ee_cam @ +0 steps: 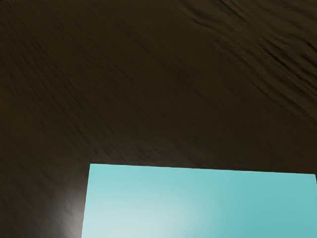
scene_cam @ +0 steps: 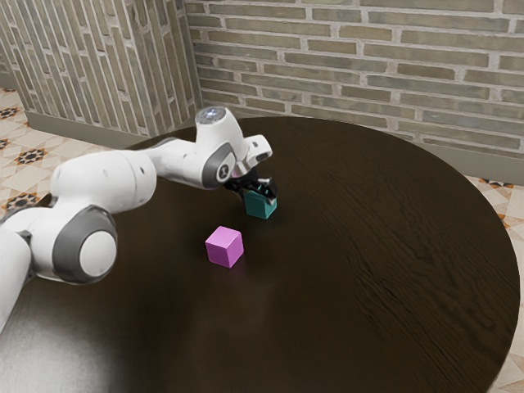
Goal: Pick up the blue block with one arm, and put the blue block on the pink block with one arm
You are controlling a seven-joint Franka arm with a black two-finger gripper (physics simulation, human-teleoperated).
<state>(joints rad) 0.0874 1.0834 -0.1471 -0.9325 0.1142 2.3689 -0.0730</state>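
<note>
Blue block (scene_cam: 262, 207): mid-surface (scene_cam: 393, 246), directly beneath my pincer (scene_cam: 259, 191), which sits down over its top, clenched or released I cannot tell; pink block (scene_cam: 224, 246) stands near, apart, toward the exterior view's lower left.

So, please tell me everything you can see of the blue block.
The blue block is a small cube, teal in look, with plain smooth faces. It rests on the dark wooden table, apart from the pink block, which lies nearer the camera. The gripper is down at its top and hides part of it. Its pale flat top lies just under the wrist camera.
</note>
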